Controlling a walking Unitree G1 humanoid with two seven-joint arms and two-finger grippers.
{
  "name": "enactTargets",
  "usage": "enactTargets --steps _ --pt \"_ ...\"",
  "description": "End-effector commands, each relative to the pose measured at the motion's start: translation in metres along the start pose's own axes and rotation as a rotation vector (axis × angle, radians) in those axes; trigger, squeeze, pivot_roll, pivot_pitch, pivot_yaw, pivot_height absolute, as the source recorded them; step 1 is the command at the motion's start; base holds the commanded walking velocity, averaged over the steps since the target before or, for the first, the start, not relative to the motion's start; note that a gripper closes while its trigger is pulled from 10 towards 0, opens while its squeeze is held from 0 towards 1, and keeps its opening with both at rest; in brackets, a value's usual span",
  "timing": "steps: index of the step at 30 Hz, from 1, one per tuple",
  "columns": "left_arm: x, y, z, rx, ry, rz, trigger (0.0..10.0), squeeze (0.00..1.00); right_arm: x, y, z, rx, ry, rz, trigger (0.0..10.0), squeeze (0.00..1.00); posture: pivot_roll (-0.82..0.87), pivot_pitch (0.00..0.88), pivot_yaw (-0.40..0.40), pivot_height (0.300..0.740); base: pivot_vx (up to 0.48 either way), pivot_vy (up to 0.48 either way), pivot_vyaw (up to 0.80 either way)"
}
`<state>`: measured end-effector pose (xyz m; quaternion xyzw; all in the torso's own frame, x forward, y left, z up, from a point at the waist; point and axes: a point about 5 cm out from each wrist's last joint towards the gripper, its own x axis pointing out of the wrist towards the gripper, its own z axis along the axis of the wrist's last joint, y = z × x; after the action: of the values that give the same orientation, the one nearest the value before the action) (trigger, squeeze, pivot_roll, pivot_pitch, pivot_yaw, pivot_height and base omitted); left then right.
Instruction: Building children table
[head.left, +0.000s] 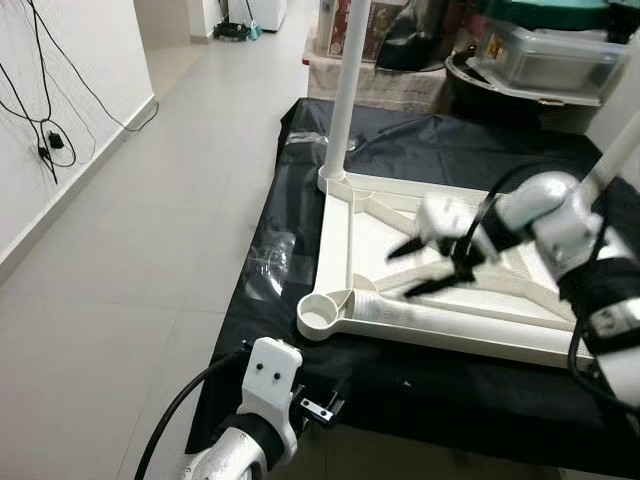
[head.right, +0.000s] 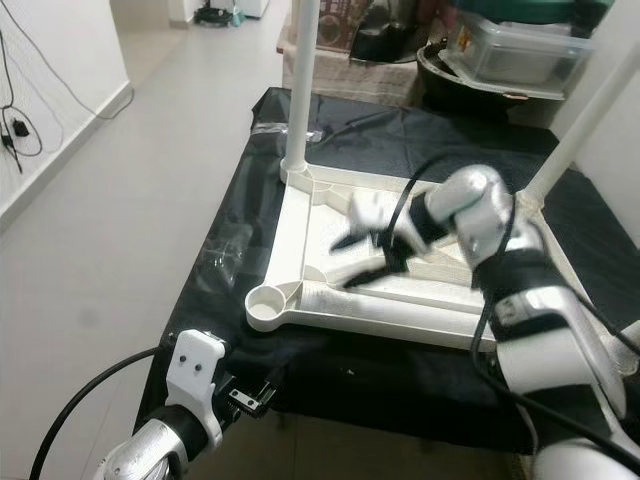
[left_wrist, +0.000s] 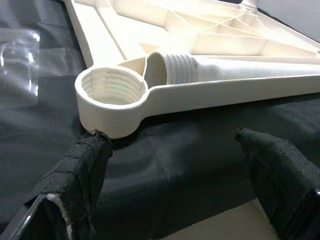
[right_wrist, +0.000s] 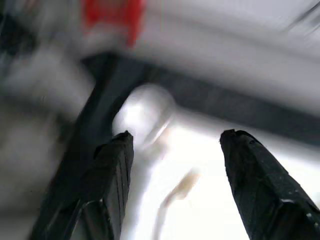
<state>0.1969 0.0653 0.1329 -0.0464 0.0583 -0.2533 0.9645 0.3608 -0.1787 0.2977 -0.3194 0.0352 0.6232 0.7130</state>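
Observation:
A cream plastic table top (head.left: 340, 245) lies upside down on a black cloth (head.left: 420, 385). One white leg (head.left: 346, 90) stands screwed into its far left corner, and another leg (head.left: 622, 150) rises at the right. A loose threaded leg (left_wrist: 240, 70) lies inside the frame, its end beside the empty near-left socket (left_wrist: 111, 90). My right gripper (head.left: 403, 273) hovers open over the frame's middle, blurred, nothing between its fingers. My left gripper (left_wrist: 175, 165) is open, low at the cloth's front edge just short of the socket.
Crumpled clear plastic bags (head.left: 268, 262) lie on the cloth left of the table top. Plastic bins and boxes (head.left: 550, 55) stand behind. Grey tiled floor (head.left: 150, 250) runs along the left, with cables on the white wall (head.left: 45, 140).

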Motion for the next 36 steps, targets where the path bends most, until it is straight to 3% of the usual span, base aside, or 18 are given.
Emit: enactTargets --steps 1,2,3,6,8,10,12,13,15,17,20,31,34,36 --pt "0.003 0.004 0.0 0.012 -0.014 0.005 10.0 0.0 0.002 -0.01 0.0 0.037 -0.126 -0.198 10.0 0.0 0.01 0.0 -0.093 0.74 0.0 0.0 0.0" --pt "0.003 0.004 0.0 0.012 -0.014 0.005 10.0 0.0 0.002 -0.01 0.0 0.037 -0.126 -0.198 10.0 0.0 0.01 0.0 -0.093 0.74 0.0 0.0 0.0" --pt "0.004 0.006 0.001 0.015 -0.021 0.01 10.0 0.0 0.003 -0.014 0.001 0.042 -0.162 -0.272 10.0 0.0 0.01 0.0 -0.093 0.74 0.0 0.0 0.0" --pt "0.007 0.015 0.002 0.052 -0.034 0.045 10.0 0.0 0.011 -0.029 -0.018 0.288 -0.278 -0.698 10.0 0.0 0.02 0.0 -0.087 0.74 0.0 0.0 0.0" --pt "0.007 0.015 0.002 0.052 -0.036 0.047 10.0 0.0 0.011 -0.029 -0.018 0.302 -0.287 -0.712 10.0 0.0 0.02 0.0 -0.087 0.74 0.0 0.0 0.0" --pt "0.008 0.023 0.005 0.022 -0.053 0.097 10.0 0.0 0.017 -0.019 -0.037 0.451 -0.395 -0.89 10.0 0.0 0.02 0.0 -0.076 0.74 0.0 0.0 0.0" --pt "0.008 0.026 0.006 0.013 -0.058 0.11 10.0 0.0 0.018 -0.015 -0.042 0.502 -0.421 -0.939 10.0 0.0 0.02 0.0 -0.076 0.74 0.0 0.0 0.0" --pt "0.01 0.035 0.011 0.0 -0.075 0.144 10.0 0.0 0.025 -0.004 -0.05 0.539 -0.437 -1.006 10.0 0.0 0.03 0.0 -0.074 0.74 0.0 0.0 0.0" --pt "0.013 0.047 0.018 -0.009 -0.1 0.187 10.0 0.0 0.035 0.01 -0.056 0.559 -0.453 -1.082 10.0 0.0 0.04 0.0 -0.074 0.74 0.0 -0.131 0.0" --pt "0.014 0.051 0.021 -0.009 -0.109 0.201 10.0 0.0 0.038 0.015 -0.057 0.565 -0.461 -1.111 10.0 0.0 0.04 0.0 -0.074 0.74 0.0 -0.262 0.0" --pt "0.015 0.066 0.031 -0.02 -0.14 0.213 10.0 0.0 0.044 0.025 -0.061 0.617 -0.487 -1.28 10.0 0.0 0.05 0.0 -0.074 0.74 0.0 0.0 -0.2" --pt "0.019 0.082 0.042 -0.004 -0.164 0.251 10.0 0.0 0.061 0.026 -0.045 0.58 -0.441 -1.3 10.0 0.0 0.05 0.0 -0.075 0.74 0.0 0.0 -0.73" --pt "0.021 0.082 0.044 -0.022 -0.162 0.238 10.0 0.0 0.061 0.026 -0.043 0.577 -0.441 -1.302 10.0 0.0 0.05 0.0 -0.077 0.74 0.0 0.0 -0.52" --pt "0.027 0.078 0.051 -0.036 -0.155 0.151 10.0 0.0 0.062 0.029 -0.04 0.583 -0.441 -1.315 10.0 0.0 0.05 0.0 -0.077 0.74 0.0 0.0 0.0"
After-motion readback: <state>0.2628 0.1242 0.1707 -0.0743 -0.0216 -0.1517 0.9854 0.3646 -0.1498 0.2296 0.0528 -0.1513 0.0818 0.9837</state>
